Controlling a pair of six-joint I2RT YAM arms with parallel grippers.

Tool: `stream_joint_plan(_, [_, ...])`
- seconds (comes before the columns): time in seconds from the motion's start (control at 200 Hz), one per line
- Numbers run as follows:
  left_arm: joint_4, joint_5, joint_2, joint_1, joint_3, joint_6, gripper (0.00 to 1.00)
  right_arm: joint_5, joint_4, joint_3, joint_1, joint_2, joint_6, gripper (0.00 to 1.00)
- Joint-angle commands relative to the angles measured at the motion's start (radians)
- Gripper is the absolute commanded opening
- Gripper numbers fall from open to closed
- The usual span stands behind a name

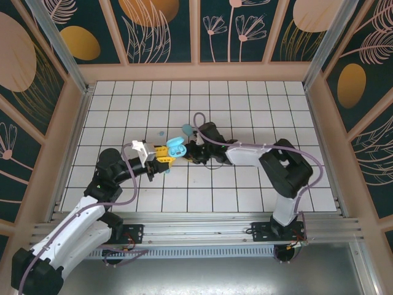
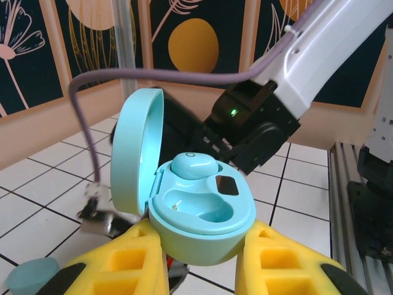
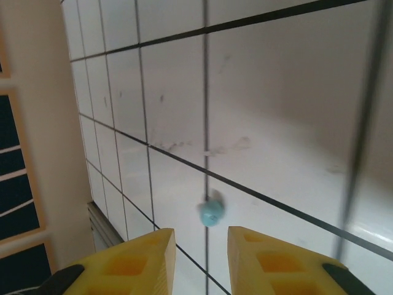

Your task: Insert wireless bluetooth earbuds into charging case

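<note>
My left gripper is clamped on the open charging case. A seated earbud fills its far socket, and the near one is empty. Well below the case, my right gripper stands narrowly parted, holding nothing. A loose earbud lies on the counter dead ahead of that gap, too blurred to read its axis.

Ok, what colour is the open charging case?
The charging case is light turquoise; left wrist view shows it best.

Robot lab test cell, white grid-tiled tabletop, boxed in by wood-framed dark teal panels painted with leaves and orange discs, aluminium corner posts, left arm and right arm bolted to an aluminium rail at the near edge
</note>
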Motion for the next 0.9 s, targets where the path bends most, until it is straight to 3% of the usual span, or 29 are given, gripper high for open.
stream_joint_plan(0.0, [-0.026,-0.014,-0.028,-0.004,0.000,-0.020,0.11,-0.028,-0.064,0.107,0.046,0.072,-0.055,0.28])
stream_joint_plan(0.415, [-0.051,-0.013,-0.045,-0.005,0.014,-0.012,0.11,0.047,-0.211,0.202,0.118,0.162,0.020,0.28])
stream_joint_plan(0.896, [-0.082,-0.021,-0.072,-0.004,0.019,-0.002,0.11,0.074,-0.207,0.250,0.159,0.216,0.140,0.29])
